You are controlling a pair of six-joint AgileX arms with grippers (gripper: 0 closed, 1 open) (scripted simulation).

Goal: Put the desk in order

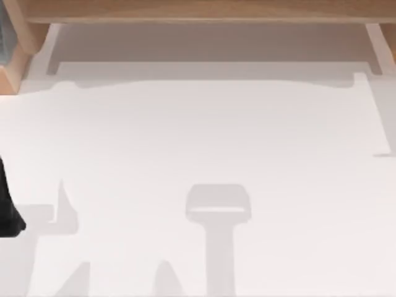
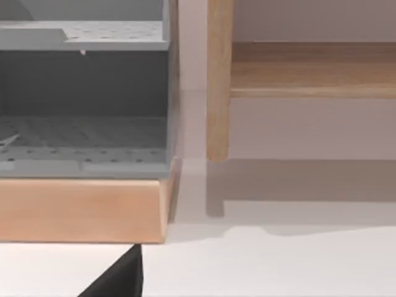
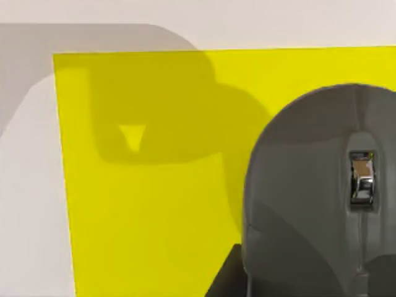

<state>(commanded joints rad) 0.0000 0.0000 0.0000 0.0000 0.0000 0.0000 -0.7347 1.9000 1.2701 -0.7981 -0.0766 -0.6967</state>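
Observation:
The desk (image 1: 204, 142) is a plain white tabletop with a tan wooden shelf frame (image 1: 204, 9) along its far edge. A dark part of my left arm (image 1: 8, 210) juts in at the table's left edge. In the left wrist view, a dark bit of my left gripper (image 2: 120, 278) hangs above the white top, facing a wooden upright (image 2: 219, 80). In the right wrist view, a grey mouse (image 3: 309, 185) lies on a yellow mat (image 3: 154, 204). My right gripper (image 3: 224, 279) shows as a dark edge close beside the mouse.
A grey perforated organizer (image 2: 83, 93) stands on a wooden base (image 2: 80, 210) at the far left corner, next to the upright. Its grey side (image 1: 4, 37) also shows in the top view. Arm shadows fall across the near half of the tabletop.

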